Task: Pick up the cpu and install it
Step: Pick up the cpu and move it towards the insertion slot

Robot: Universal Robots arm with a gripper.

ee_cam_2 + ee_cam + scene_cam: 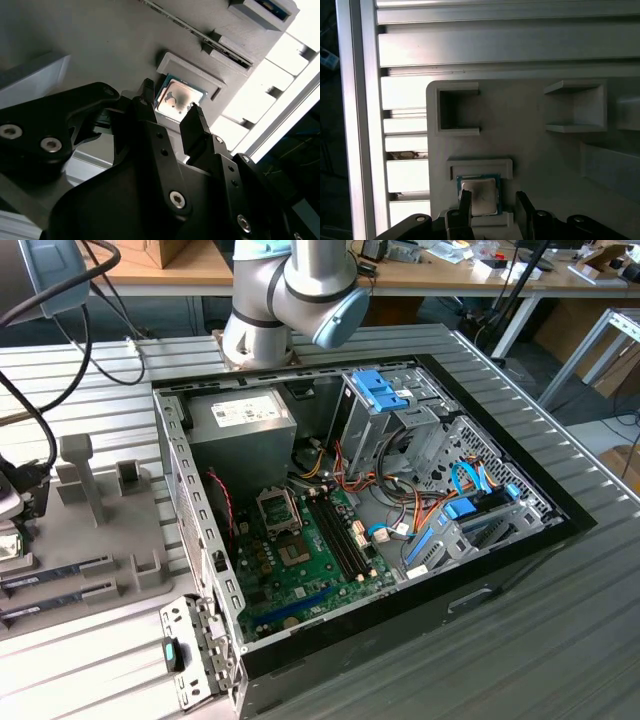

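Pick-up not yet made: the cpu [479, 194] lies flat in its recess in the grey holder [535, 150] on the tabletop [520, 50], and I judge every step of the job left to do. My jaws hang partly open just above it, gripping nothing. In both wrist views the cpu sits beneath the gap between them (one finger [192, 122] overlaps its edge from that angle). In the exterior view, the socket [279, 510] in the open case [186, 480] looks bare.
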